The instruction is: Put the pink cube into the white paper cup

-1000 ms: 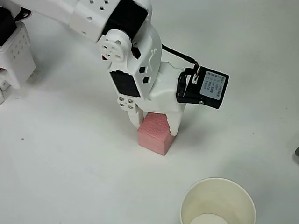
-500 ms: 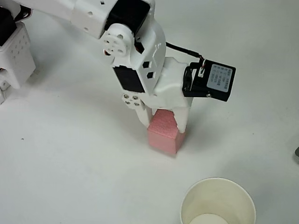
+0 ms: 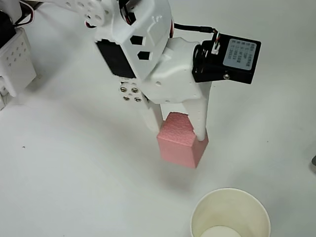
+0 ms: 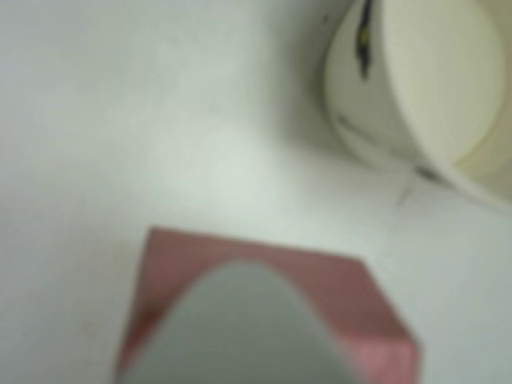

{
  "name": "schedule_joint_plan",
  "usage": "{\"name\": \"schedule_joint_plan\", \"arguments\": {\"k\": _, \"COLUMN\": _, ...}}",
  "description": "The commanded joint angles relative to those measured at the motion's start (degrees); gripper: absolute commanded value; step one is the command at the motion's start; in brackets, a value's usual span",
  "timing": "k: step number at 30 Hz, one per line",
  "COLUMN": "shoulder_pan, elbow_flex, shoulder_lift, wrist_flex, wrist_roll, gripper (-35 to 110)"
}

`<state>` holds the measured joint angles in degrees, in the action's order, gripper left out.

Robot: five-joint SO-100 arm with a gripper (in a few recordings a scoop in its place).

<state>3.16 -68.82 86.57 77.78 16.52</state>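
Note:
The pink cube hangs above the white table, held between the two white fingers of my gripper, which is shut on it. Its shadow falls on the table below and slightly to the left of it. The white paper cup stands upright at the bottom edge of the overhead view, to the lower right of the cube and apart from it. In the wrist view the blurred cube sits low in the picture behind one finger, and the cup is at the upper right with its mouth showing.
The white arm base stands at the upper left of the overhead view. A small dark object touches the right edge. Bare white table lies around the cube and cup.
The gripper has lifted the pink cube off the table and carried it to the lower right, closer to the cup. The cup has not moved.

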Motion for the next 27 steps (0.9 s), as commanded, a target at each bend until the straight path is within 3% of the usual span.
{"name": "schedule_joint_plan", "arguments": {"k": 1, "shoulder_pan": -0.7, "elbow_flex": 12.7, "shoulder_lift": 0.3, "wrist_flex": 1.8, "wrist_roll": 2.0, "gripper": 5}}
{"name": "schedule_joint_plan", "arguments": {"k": 13, "shoulder_pan": -2.2, "elbow_flex": 64.2, "shoulder_lift": -28.2, "wrist_flex": 20.9, "wrist_roll": 4.4, "gripper": 5}}
{"name": "schedule_joint_plan", "arguments": {"k": 27, "shoulder_pan": -4.9, "elbow_flex": 65.8, "shoulder_lift": -27.9, "wrist_flex": 22.3, "wrist_roll": 5.1, "gripper": 5}}
